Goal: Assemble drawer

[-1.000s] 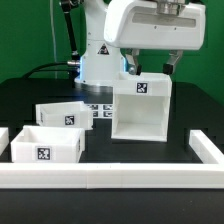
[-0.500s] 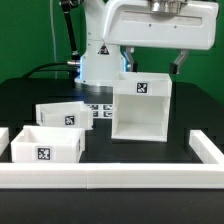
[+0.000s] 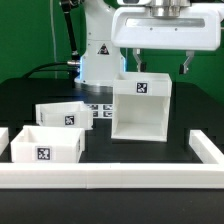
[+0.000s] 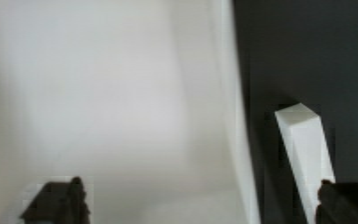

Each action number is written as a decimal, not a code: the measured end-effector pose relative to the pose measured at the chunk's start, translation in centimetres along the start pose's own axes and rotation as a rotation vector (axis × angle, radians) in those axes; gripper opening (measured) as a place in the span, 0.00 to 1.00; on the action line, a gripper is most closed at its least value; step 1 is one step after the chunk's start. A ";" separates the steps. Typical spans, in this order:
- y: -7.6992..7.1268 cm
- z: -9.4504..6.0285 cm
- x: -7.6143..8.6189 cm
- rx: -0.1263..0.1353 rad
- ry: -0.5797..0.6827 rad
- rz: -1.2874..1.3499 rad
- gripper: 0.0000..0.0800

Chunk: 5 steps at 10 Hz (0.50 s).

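Observation:
The tall white drawer casing stands upright on the black table, a square tag on its top front. Two low white trays sit at the exterior view's left: one nearer, one behind it, each with a tag. My gripper hangs open just above the casing's top, its dark fingers spread wide to either side and holding nothing. In the wrist view the casing's white top fills most of the picture, with the two fingertips at the edge and a white border piece beyond.
A long low white border rail runs along the table's front, with a side piece at the exterior view's right. The marker board lies flat between the trays and the casing. The robot base stands behind.
My gripper has shifted toward the exterior view's right. The casing and trays have not moved.

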<state>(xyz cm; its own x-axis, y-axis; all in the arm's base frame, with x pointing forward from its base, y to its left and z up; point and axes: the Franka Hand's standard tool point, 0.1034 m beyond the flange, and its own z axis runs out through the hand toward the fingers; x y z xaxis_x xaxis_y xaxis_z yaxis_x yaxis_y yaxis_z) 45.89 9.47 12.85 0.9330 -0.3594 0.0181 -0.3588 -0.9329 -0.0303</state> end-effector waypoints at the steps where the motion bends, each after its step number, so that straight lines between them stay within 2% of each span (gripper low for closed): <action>1: 0.0 0.0 0.0 0.000 0.000 0.000 0.81; 2: 0.0 0.2 -0.1 0.003 0.004 -0.015 0.81; 5: 0.4 1.8 -1.8 0.028 0.019 -0.117 0.81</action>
<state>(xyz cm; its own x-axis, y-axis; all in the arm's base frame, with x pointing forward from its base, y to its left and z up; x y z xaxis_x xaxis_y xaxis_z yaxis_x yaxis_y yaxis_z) 44.11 9.78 11.05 0.9676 -0.2490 0.0418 -0.2466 -0.9676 -0.0550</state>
